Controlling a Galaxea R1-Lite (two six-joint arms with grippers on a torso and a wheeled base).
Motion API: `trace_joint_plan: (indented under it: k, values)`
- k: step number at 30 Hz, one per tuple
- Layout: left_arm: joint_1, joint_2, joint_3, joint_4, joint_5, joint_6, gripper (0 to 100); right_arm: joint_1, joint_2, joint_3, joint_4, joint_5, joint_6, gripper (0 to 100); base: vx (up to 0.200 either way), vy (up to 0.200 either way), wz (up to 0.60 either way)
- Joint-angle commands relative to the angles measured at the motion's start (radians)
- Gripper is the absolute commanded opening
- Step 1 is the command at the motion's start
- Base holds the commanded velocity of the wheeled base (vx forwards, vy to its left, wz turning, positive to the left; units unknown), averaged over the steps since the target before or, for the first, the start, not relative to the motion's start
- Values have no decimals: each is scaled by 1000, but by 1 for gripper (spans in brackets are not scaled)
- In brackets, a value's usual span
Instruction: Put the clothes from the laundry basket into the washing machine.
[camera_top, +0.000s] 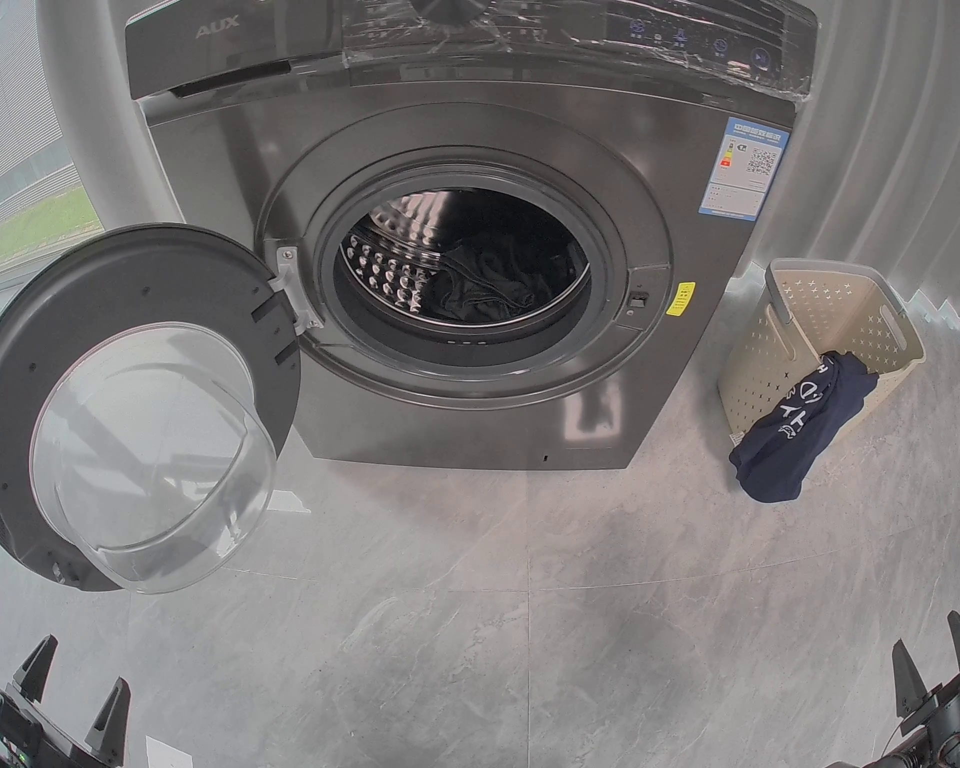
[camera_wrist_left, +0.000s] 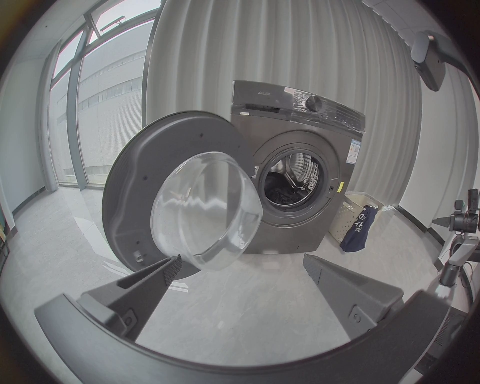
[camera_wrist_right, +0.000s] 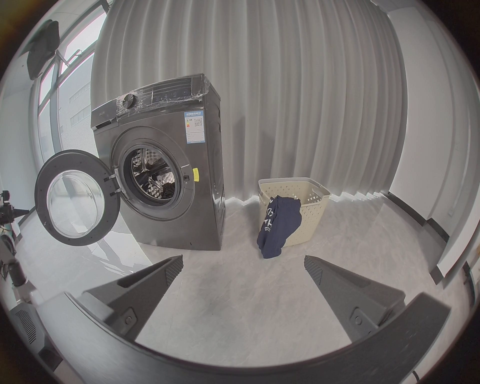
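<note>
Steel-grey washing machine (camera_top: 480, 425), its round glass-bowled door (camera_top: 150, 270) stood open | dark clothes (camera_top: 490, 280) lay in its drum | navy garment (camera_top: 800, 430) hung over perforated beige laundry basket (camera_top: 757, 375) beside machine | left gripper (camera_wrist_left: 241, 261), right gripper (camera_wrist_right: 242, 261) spread wide, empty, before machine

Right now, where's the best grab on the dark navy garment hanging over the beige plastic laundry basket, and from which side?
Probably the bunched fold of the dark navy garment where it crosses the rim of the beige plastic laundry basket, from above on the floor side, using the open right gripper. There the cloth humps up; its lower end reaches the tiles.
</note>
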Motion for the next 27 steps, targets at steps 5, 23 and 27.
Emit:
trace_joint_plan:
  k: [5, 23, 27]
  values:
    - [87, -52, 15, 20, 22, 48, 100, 8, -34, 18, 5, 21, -17, 100, 0, -200, 0]
    - [73, -87, -11, 97, 146, 35, 100, 8, -36, 18, 7, 22, -12, 100, 0, -200, 0]
    - [73, -87, -11, 97, 187, 48, 100, 8, -34, 18, 7, 22, -14, 100, 0, -200, 0]
